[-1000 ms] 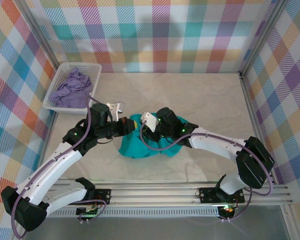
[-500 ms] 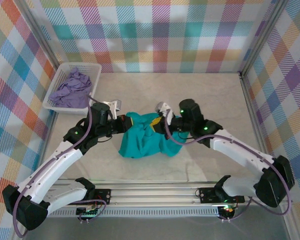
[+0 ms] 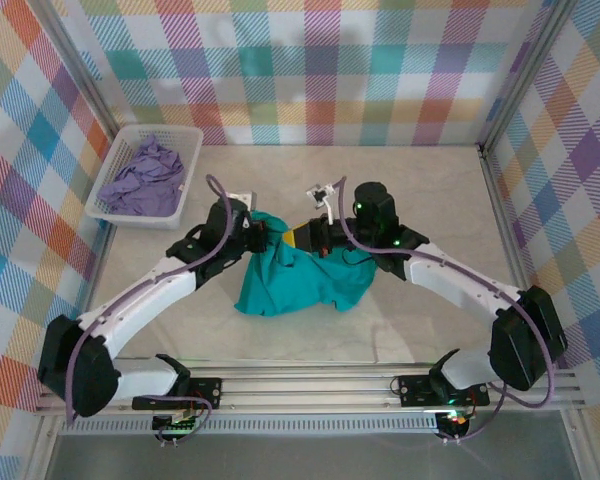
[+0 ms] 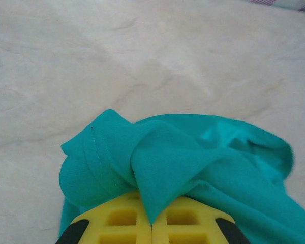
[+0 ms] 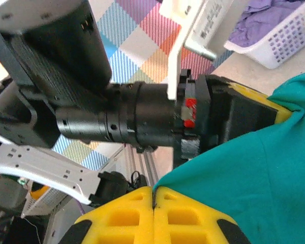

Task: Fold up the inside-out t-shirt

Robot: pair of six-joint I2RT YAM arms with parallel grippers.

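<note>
The teal-green inside-out t-shirt (image 3: 298, 280) lies crumpled in the middle of the table, its far edge drawn up between the two grippers. My left gripper (image 3: 265, 232) is shut on a fold of the t-shirt (image 4: 193, 162); the yellow fingers (image 4: 117, 223) of the left gripper (image 4: 151, 222) meet with teal cloth pinched in the seam. Close to its right, my right gripper (image 3: 302, 238) is shut on the shirt's edge. In the right wrist view the right gripper (image 5: 153, 199) pinches a corner of the t-shirt (image 5: 254, 173), with the left arm's wrist (image 5: 142, 117) just beyond.
A white basket (image 3: 185, 150) holding a pale purple garment (image 3: 140, 180) stands at the far left of the table; the basket (image 5: 284, 38) also appears in the right wrist view. Plaid walls enclose the table on three sides, and a metal rail (image 3: 310, 385) runs along the near edge.
Both grippers have come together at the shirt's far edge, pulling it up. The right gripper swung right, then came back left; the left arm shifted right and away from the near edge.
</note>
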